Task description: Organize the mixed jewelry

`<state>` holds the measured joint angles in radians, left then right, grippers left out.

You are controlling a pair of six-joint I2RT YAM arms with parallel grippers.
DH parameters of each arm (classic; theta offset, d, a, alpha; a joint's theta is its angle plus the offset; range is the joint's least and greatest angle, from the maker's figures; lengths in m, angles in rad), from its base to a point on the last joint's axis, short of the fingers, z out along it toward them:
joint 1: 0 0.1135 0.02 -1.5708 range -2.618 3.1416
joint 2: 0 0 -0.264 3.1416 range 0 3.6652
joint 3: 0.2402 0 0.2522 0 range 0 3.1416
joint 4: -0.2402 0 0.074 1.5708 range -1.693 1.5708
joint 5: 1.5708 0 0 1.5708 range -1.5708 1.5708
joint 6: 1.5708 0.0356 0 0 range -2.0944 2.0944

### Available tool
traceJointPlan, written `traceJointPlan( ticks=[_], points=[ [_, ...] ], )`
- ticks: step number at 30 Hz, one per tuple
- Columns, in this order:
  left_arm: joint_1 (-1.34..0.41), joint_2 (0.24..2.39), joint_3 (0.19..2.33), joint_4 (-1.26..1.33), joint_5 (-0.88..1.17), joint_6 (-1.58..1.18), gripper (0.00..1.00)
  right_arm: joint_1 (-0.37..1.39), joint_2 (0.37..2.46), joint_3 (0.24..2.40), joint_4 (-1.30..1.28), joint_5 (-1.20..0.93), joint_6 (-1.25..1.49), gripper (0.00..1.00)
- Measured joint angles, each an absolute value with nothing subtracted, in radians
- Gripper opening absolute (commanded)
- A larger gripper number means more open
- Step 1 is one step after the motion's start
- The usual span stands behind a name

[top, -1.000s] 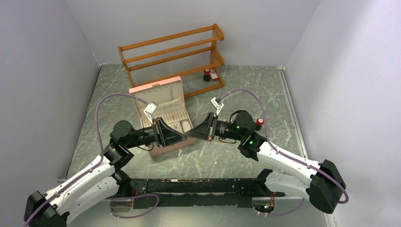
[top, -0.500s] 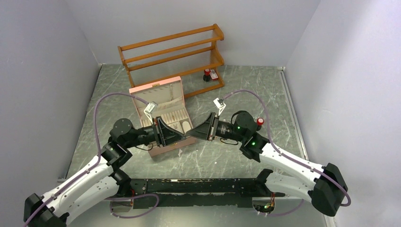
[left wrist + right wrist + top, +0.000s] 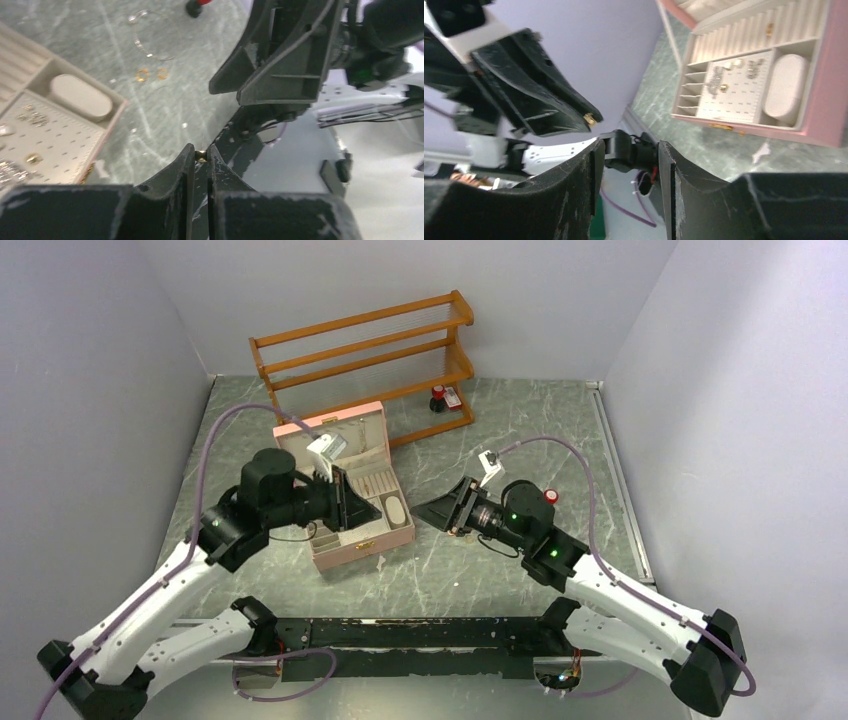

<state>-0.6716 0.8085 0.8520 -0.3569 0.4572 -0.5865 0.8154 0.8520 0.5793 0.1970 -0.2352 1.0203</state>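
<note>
Figure: risks at the carrying stage. The left end effector (image 3: 201, 151) is shown almost fully closed, with a tiny gold piece (image 3: 201, 155) pinched at the very ends of its fingertips. It is held above the worktop (image 3: 480, 570), just beside the right front corner of the open box (image 3: 362, 546). The right end effector (image 3: 626, 146) is seen with its jaws parted and nothing between them. It is pointed at the left one from the right side of the box, a short way off.

Other jewelry is marked as follows: earrings (image 3: 724, 80) are seated in the perforated panel (image 3: 50, 145) of the box, and loose rings (image 3: 142, 75) lie on the worktop beyond the box.

Hazards are judged as follows:
- **Slipping:** the piece is gripped only by a narrow margin at the tips, so it may be lost through a jolt or a slight slackening of the hold.
- **Early release:** the tips are outside the box wall, so a piece let go here would be dropped on the worktop, where its veined pattern would make it hard to find.
- **Collision:** the two end effectors face each other closely, so contact is risked if either is advanced.
- **Disturbance:** the seated earrings may be knocked loose if the fingers are lowered carelessly into the panel.
</note>
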Motion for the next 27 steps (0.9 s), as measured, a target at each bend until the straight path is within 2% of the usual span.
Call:
traceJointPlan(
  ticks=[7, 11, 22, 27],
  points=[
    [-0.672, 1.026, 1.095, -0.733, 0.314, -0.346, 0.10, 0.815, 0.862, 0.498, 0.128, -0.128, 0.963, 0.46],
    [-0.672, 1.132, 1.174, -0.862, 0.261, -0.236, 0.12, 0.815, 0.881, 0.400, 0.130, -0.097, 0.945, 0.46],
    [-0.671, 1.516, 1.323, -0.989, 0.153, -0.182, 0.10, 0.816, 0.974, 0.239, 0.255, -0.084, 0.927, 0.43],
    [-0.671, 1.621, 1.362, -1.038, 0.093, -0.206, 0.08, 0.820, 1.031, 0.185, 0.352, -0.091, 0.930, 0.42]
  ],
)
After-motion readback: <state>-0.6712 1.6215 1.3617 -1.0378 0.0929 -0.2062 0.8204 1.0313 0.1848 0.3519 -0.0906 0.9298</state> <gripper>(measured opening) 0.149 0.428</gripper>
